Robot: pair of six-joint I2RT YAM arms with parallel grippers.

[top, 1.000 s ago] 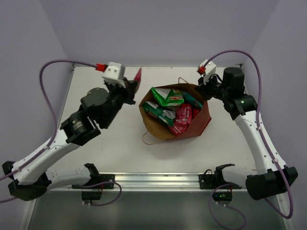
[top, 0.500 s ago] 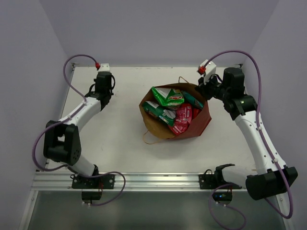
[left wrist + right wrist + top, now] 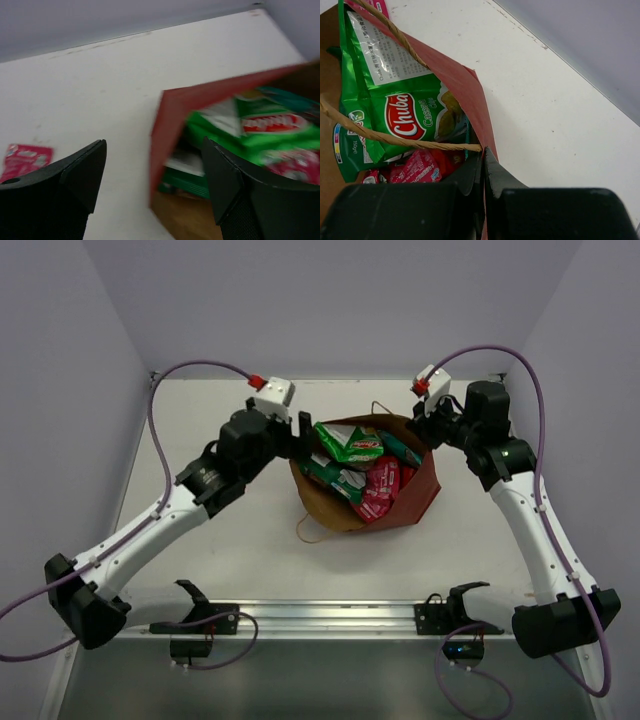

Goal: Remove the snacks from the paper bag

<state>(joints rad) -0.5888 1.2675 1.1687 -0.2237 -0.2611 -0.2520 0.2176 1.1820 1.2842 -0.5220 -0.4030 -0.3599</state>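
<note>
The red-brown paper bag point(image 3: 420, 498) stands open mid-table with snacks inside: a green-white chip bag point(image 3: 350, 441), a teal packet point(image 3: 406, 451) and red packets point(image 3: 381, 486). My left gripper point(image 3: 300, 432) is open at the bag's left rim. In the left wrist view that gripper point(image 3: 154, 145) straddles the bag's red wall point(image 3: 170, 120), and a small red-pink sachet point(image 3: 26, 160) lies on the table to the left. My right gripper point(image 3: 484, 154) is shut on the bag's right rim point(image 3: 470, 95), beside the chip bag point(image 3: 395, 115) and a twisted handle point(image 3: 395, 141).
A second twisted handle point(image 3: 308, 530) lies on the white table point(image 3: 240, 530) in front of the bag. Grey walls close in the table at the back and both sides. The metal rail point(image 3: 320, 613) with the arm bases runs along the near edge.
My left arm swung out to the far left and came back to the bag's left rim, its jaws now closing. The sachet it held a second ago now lies on the table. The right arm stayed still.
</note>
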